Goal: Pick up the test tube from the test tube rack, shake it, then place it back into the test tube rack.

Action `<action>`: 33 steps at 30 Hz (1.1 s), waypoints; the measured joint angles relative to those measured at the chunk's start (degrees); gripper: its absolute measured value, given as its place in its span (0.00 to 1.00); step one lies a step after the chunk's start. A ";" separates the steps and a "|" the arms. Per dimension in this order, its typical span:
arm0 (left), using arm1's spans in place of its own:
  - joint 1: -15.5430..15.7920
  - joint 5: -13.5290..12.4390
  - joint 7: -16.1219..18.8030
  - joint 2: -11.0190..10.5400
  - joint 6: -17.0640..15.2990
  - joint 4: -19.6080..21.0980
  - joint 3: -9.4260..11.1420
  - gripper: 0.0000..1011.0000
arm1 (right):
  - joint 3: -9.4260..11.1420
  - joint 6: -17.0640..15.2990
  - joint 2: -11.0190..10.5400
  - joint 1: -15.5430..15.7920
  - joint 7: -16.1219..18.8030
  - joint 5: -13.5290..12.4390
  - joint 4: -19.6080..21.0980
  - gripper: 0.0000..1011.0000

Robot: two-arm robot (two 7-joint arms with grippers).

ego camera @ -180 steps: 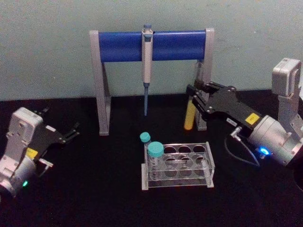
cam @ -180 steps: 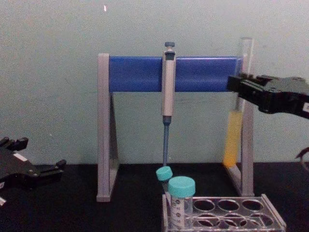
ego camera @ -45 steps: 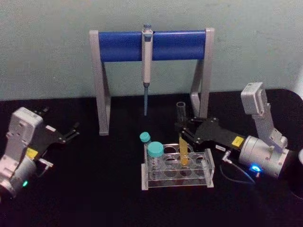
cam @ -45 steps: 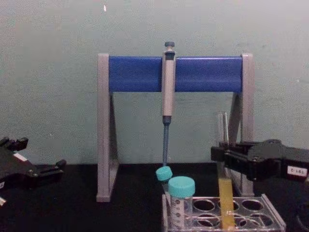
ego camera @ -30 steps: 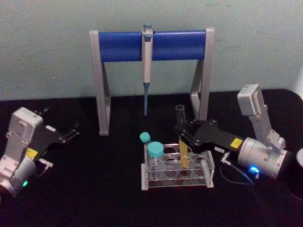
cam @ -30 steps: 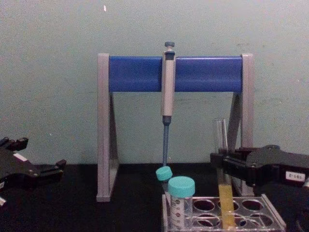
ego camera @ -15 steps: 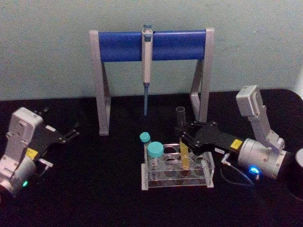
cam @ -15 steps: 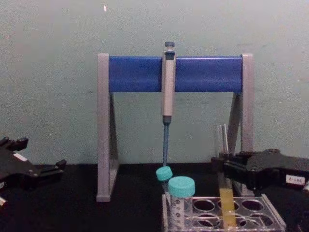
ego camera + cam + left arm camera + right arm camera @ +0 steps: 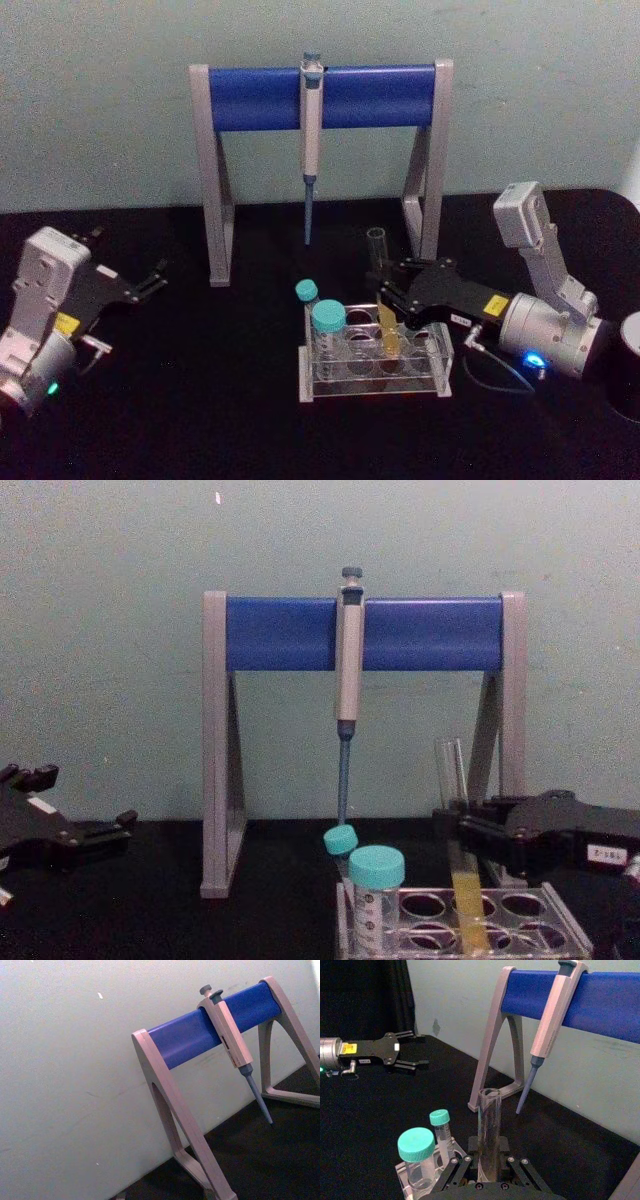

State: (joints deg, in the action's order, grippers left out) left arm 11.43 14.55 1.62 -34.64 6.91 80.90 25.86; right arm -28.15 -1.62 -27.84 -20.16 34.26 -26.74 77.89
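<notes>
the tube (image 9: 377, 252) is seen standing in the rack (image 9: 441, 352), its lower end set down in a hole near the rack's middle, and its yellow liquid is visible through the clear plastic. in the chest view the tube is slightly tilted, its open top leaning toward the left. the right gripper (image 9: 384, 292) is reached in from the right, just above the rack, and is closed on the tube at about mid-height – in the right wrist view the glass is seen rising between the two fingers, with no gap to be made out on either side. two capped tubes (image 9: 328, 320) are held at the rack's left end, apart from the tube. behind the rack a pipette (image 9: 311, 130) is hung upright from the blue bar of a stand (image 9: 258, 97), its tip clear of the table (image 9: 200, 400). the left gripper (image 9: 152, 281) is parked low at the far left – well apart from the rack – with its fingers spread and nothing held between them.
</notes>
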 joint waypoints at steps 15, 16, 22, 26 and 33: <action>0.00 0.00 0.00 0.00 0.00 0.00 0.00 0.99 | 0.08 -0.06 0.00 0.06 0.00 -0.01 0.00 0.23; 0.00 0.00 0.00 0.00 0.00 0.00 0.00 0.99 | 0.08 -0.06 0.00 0.06 0.00 -0.01 0.00 0.23; 0.00 0.00 0.00 0.00 0.00 0.00 0.00 0.99 | 0.09 -0.27 0.00 0.13 0.00 0.14 -0.06 0.27; 0.01 0.00 0.00 0.00 0.00 0.00 0.00 0.99 | 0.09 -0.25 0.00 0.12 0.00 0.11 -0.06 0.38; 0.00 0.00 0.00 0.00 0.00 0.00 0.00 0.99 | 0.12 -0.20 0.00 0.11 0.00 0.05 -0.06 0.60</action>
State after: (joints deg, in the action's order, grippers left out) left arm 11.43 14.55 1.62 -34.64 6.91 80.90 25.86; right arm -28.03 -1.82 -27.84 -20.05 34.26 -26.70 77.83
